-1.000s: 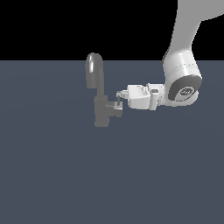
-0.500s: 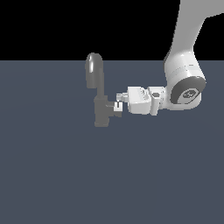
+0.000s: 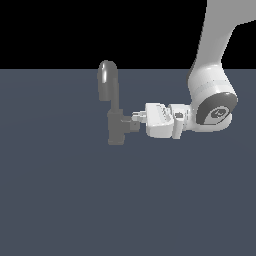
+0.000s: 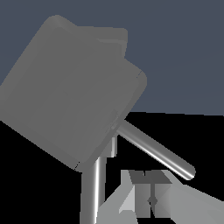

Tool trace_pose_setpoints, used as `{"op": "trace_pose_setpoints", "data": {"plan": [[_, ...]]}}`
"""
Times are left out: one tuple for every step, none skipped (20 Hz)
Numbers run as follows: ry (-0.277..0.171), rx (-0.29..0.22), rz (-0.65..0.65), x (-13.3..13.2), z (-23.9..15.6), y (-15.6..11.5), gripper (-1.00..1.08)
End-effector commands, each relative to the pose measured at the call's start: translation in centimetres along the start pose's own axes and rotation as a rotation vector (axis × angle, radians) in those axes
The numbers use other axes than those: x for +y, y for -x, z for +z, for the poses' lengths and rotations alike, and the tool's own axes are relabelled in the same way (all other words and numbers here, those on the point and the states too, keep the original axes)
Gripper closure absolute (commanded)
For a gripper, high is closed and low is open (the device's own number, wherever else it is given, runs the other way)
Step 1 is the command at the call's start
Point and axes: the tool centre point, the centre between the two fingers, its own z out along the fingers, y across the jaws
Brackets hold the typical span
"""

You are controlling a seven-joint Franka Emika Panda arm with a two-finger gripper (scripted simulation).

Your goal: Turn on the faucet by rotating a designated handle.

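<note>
In the exterior view the faucet (image 3: 114, 107) stands on the flat grey floor (image 3: 60, 200), its arched spout rising above a boxy body. The handle (image 3: 131, 122) sticks out sideways from that body toward the exterior view's right, its long axis roughly level. The arm lies horizontal on that same side, and the gripper (image 3: 137, 118) points straight along the stub, fingertips right at its end (whether touching, I cannot tell).

In the wrist view the faucet body (image 4: 74, 87) fills most of the picture, a thin lever pin (image 4: 155, 151) slanting away from it. Both pale fingers show near the pin. No grip is shown.
</note>
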Motion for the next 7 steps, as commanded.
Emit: {"op": "trace_pose_setpoints", "data": {"plan": [[-0.001, 0.002, 0.033, 1.4, 0.0, -2.9, 1.08], [-0.001, 0.002, 0.037, 1.7, 0.0, -3.6, 1.08], [-0.001, 0.002, 0.040, 2.0, 0.0, -4.3, 1.08], [0.000, 0.001, 0.043, 2.3, 0.0, -4.9, 1.08], [0.000, 0.001, 0.047, 2.6, 0.0, -5.6, 1.08], [0.001, 0.001, 0.050, 2.9, 0.0, -6.3, 1.08], [0.001, 0.001, 0.050, 2.9, 0.0, -6.3, 1.08]]}}
